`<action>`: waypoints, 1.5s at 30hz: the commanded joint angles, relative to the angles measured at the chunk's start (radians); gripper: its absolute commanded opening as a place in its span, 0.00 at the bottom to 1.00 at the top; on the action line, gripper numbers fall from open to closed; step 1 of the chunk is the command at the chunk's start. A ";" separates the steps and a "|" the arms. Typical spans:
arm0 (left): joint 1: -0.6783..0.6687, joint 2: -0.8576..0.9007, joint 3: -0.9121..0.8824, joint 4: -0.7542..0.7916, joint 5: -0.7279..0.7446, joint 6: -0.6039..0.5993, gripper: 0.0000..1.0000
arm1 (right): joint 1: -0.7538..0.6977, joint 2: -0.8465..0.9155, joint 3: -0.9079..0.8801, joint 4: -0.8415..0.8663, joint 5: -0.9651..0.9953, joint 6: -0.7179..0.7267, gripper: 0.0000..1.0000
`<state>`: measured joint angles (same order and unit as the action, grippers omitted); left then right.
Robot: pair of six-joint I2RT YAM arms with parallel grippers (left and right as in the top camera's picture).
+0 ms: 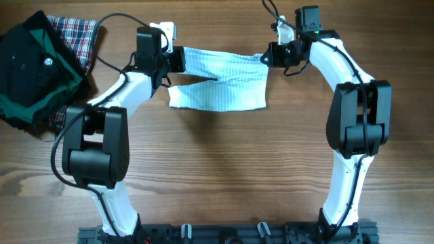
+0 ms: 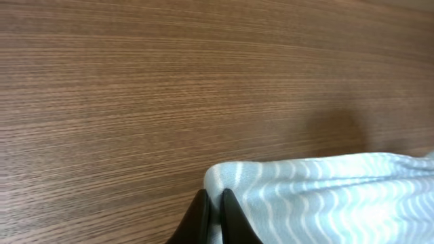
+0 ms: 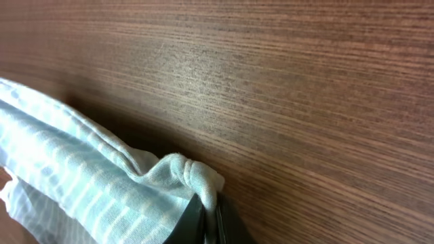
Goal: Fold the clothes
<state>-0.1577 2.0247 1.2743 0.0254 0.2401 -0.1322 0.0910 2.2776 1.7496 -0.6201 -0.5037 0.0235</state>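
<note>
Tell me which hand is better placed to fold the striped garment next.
Roughly equal, perhaps right: left hand and right hand each pinch a far corner of the garment, but its left side looks rumpled.

Soft, even light; the clothes [image 3: 81, 176] cast a dim shadow on the table [image 3: 305, 81]; both wrist views look slightly soft.

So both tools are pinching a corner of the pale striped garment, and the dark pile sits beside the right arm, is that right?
Not quite. The dark pile lies beside the left arm, not the right; the overhead view shows it. The rest holds: the left tool and the right tool each pinch a corner of the pale striped garment.
</note>
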 commanded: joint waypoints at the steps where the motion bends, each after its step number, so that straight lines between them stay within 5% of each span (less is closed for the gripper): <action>1: 0.008 -0.027 -0.006 0.003 -0.041 0.024 0.04 | 0.000 -0.041 0.007 0.013 0.063 0.062 0.04; 5: 0.008 -0.027 -0.006 0.004 -0.048 0.023 0.04 | 0.000 -0.041 0.007 0.017 0.137 0.111 0.04; 7: 0.008 -0.027 -0.006 0.003 -0.071 0.023 0.20 | 0.000 -0.041 0.007 0.016 0.189 0.150 0.06; 8: 0.008 -0.026 -0.006 0.003 -0.092 0.024 0.40 | 0.000 -0.041 0.007 0.016 0.217 0.175 0.08; 11: 0.008 -0.021 -0.006 0.003 -0.178 0.023 0.59 | 0.000 -0.041 0.007 0.017 0.238 0.190 0.14; 16: 0.010 -0.010 -0.006 0.004 -0.224 0.024 0.73 | 0.000 -0.041 0.007 0.017 0.253 0.187 0.65; 19: 0.010 -0.010 -0.006 0.012 -0.232 0.024 0.73 | 0.000 -0.041 0.007 0.017 0.287 0.187 0.81; 25: 0.011 -0.022 -0.006 -0.043 -0.231 0.023 0.78 | -0.001 -0.060 0.007 -0.071 0.290 0.186 0.86; 31: 0.011 -0.156 -0.006 -0.320 -0.230 0.018 0.99 | -0.001 -0.180 0.007 -0.245 0.285 0.180 0.92; 38: 0.011 -0.307 -0.006 -0.668 -0.152 -0.085 0.99 | 0.003 -0.234 -0.011 -0.450 0.054 0.048 0.90; 45: 0.011 -0.263 -0.016 -0.778 -0.033 -0.082 0.95 | 0.018 -0.234 -0.223 -0.340 -0.069 0.004 0.81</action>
<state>-0.1543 1.7275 1.2686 -0.7528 0.1261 -0.1955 0.0959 2.0342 1.6272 -1.0027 -0.4801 0.0715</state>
